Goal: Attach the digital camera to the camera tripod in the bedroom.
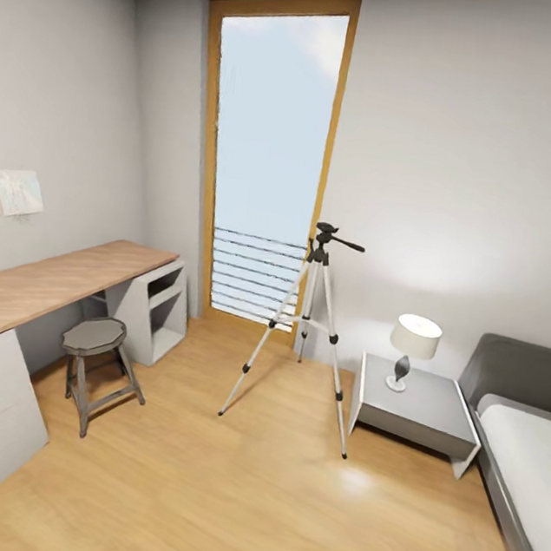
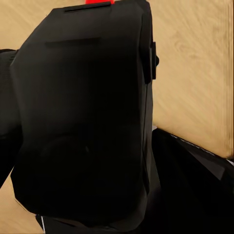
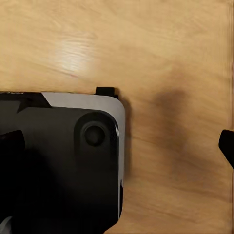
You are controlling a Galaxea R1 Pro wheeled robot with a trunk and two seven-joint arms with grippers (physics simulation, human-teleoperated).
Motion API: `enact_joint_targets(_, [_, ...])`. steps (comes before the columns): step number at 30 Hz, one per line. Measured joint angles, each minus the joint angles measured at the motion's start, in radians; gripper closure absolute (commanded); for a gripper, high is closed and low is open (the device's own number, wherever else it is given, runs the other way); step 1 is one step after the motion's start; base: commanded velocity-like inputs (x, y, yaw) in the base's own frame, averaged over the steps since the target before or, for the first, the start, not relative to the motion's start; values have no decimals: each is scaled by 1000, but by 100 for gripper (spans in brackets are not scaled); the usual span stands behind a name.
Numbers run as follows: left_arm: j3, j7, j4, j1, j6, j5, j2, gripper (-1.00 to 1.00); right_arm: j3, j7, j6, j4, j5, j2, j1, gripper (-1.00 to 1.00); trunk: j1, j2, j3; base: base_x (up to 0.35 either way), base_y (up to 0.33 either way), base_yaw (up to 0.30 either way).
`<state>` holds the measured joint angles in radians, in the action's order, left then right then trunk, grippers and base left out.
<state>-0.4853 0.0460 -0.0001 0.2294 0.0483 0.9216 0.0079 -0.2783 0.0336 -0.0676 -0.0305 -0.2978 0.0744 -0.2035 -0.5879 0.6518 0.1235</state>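
The camera tripod [image 1: 315, 268] stands upright on the bedroom's wood floor in front of the tall window, its black head and handle on top with nothing mounted. In the left wrist view the matte-black digital camera [image 2: 83, 122] sits very close to the lens, a strip of its red button at one edge. It hangs above the floor in my left gripper, whose dark finger [image 2: 6, 122] shows beside it. My right gripper [image 3: 118, 146] stands open over the floor, one black fingertip [image 3: 226, 146] at the picture's edge.
A wood-topped desk [image 1: 56, 280] with drawers runs along the left wall, a grey stool [image 1: 96, 338] in front of it. Right of the tripod are a grey nightstand [image 1: 430, 420] with a lamp [image 1: 413, 343] and a bed [image 1: 530, 460]. My dark base [image 3: 63, 161] shows below the right gripper.
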Motion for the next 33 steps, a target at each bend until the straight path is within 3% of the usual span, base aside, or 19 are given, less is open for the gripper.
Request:
enact_joint_targets(18, [0, 0, 0, 0, -4, 0, 5, 100, 1, -11, -3, 0, -1, -8, 0, -100, 0, 0, 0, 258, -244, 0])
enact_joint_targets(33, [1, 0, 0, 0, -4, 1, 8, 100, 1, -13, -5, 0, -2, -10, 0, -100, 0, 0, 0, 310, -125, 0])
